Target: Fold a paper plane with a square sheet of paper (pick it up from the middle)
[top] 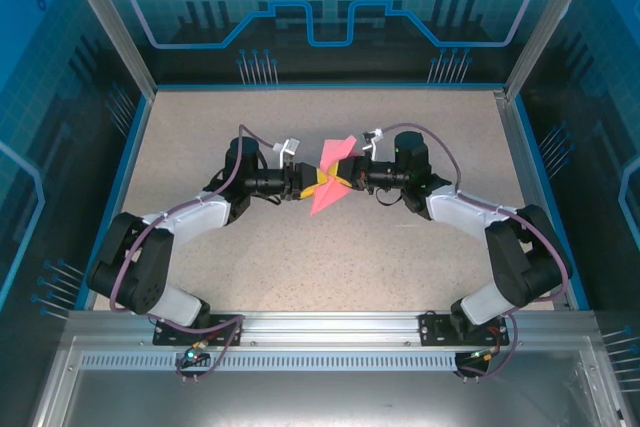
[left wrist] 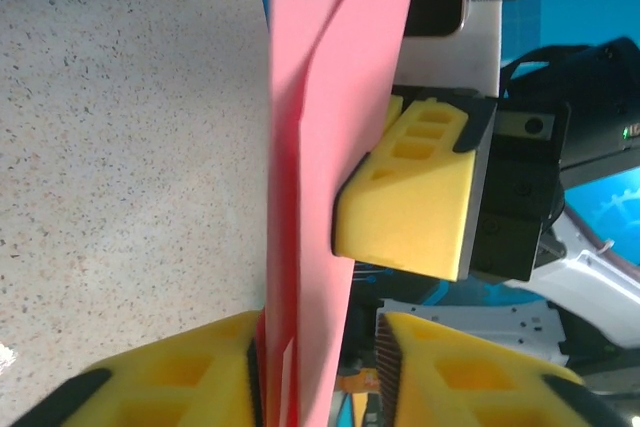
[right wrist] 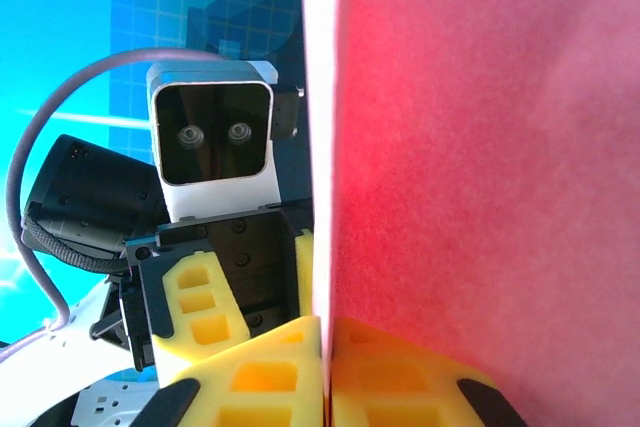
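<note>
The pink-red sheet of paper [top: 328,187] is folded into a narrow creased shape with a pointed near end. It hangs on edge above the middle of the table, between both grippers. My right gripper [top: 347,179] comes from the right and is shut on its edge, with both yellow fingers pressed together on the paper [right wrist: 480,147]. My left gripper [top: 310,185] faces it from the left, its jaws around the paper [left wrist: 320,127]. The left finger's pad touches the sheet, while the right finger [left wrist: 470,367] stands a small gap away. A right gripper finger [left wrist: 410,202] presses the paper just beyond.
The speckled beige table [top: 250,257] lies under both arms. Blue enclosure walls [top: 330,7] and aluminium posts ring it. A metal rail [top: 320,327] runs along the near edge at the arm bases.
</note>
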